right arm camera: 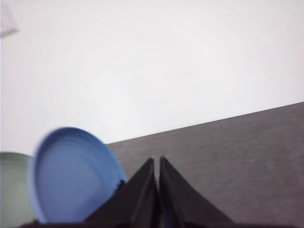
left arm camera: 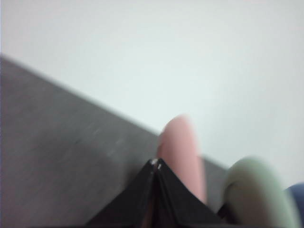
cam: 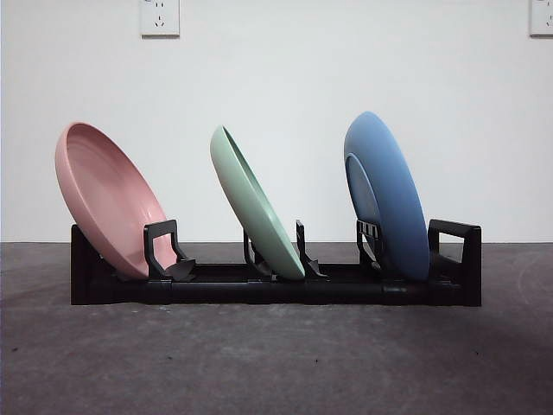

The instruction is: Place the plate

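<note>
A black dish rack point(cam: 259, 285) stands on the dark table and holds three tilted plates. The pink plate point(cam: 108, 199) leans in the left slot, the green plate point(cam: 255, 207) in the middle slot, the blue plate point(cam: 389, 194) in the right slot. My left gripper point(left arm camera: 156, 164) is shut and empty, with the pink plate point(left arm camera: 180, 152) and the green plate point(left arm camera: 254, 190) beyond it. My right gripper point(right arm camera: 156, 161) is shut and empty, with the blue plate point(right arm camera: 73, 173) beside it. Neither gripper shows in the front view.
The dark table point(cam: 276, 363) stretches in front of the rack. A white wall behind it carries two sockets, one at the upper left point(cam: 160, 17) and one at the upper right point(cam: 542, 17).
</note>
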You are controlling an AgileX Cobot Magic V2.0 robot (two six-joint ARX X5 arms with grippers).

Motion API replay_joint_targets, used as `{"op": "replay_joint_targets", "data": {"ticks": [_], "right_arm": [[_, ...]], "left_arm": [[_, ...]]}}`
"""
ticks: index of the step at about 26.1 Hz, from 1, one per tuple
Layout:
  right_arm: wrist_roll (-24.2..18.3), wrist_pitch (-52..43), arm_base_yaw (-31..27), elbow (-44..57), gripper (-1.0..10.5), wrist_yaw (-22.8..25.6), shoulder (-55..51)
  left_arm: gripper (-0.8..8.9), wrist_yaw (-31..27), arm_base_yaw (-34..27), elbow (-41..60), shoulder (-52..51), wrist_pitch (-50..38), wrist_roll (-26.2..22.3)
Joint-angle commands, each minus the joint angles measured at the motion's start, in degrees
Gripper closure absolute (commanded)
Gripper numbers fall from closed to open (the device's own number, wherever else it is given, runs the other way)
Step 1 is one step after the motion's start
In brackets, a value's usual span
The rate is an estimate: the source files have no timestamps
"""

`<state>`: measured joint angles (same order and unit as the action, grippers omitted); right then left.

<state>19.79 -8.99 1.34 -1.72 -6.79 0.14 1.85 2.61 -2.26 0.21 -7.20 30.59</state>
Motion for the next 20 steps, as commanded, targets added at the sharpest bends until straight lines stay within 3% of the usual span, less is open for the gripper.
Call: {"op": "replay_joint_targets", "data": {"ticks": [1,7,11,20], "right_arm": [[3.58,1.55,-0.02,-3.72,9.3,-0.85,0.11],[3.08,17.00,-0.02,-17.25,9.3,-1.38,3.02],[0.42,24.85,-0.02,-26.27,9.3,-5.20,8.00],[0.61,43.76,-0.02,-43.58,9.3,-14.40,23.65]], "left_arm": [[8.06,0.70,0.02,-3.02,0.00,-2.58,2.12],[8.05,1.90,0.02,-13.68,2.14,6.99,1.99],[8.04,5.46,0.02,-23.78,6.49,16.50,0.79],[8.03,10.56,0.02,-43.36,21.18,40.30,-5.70]]}}
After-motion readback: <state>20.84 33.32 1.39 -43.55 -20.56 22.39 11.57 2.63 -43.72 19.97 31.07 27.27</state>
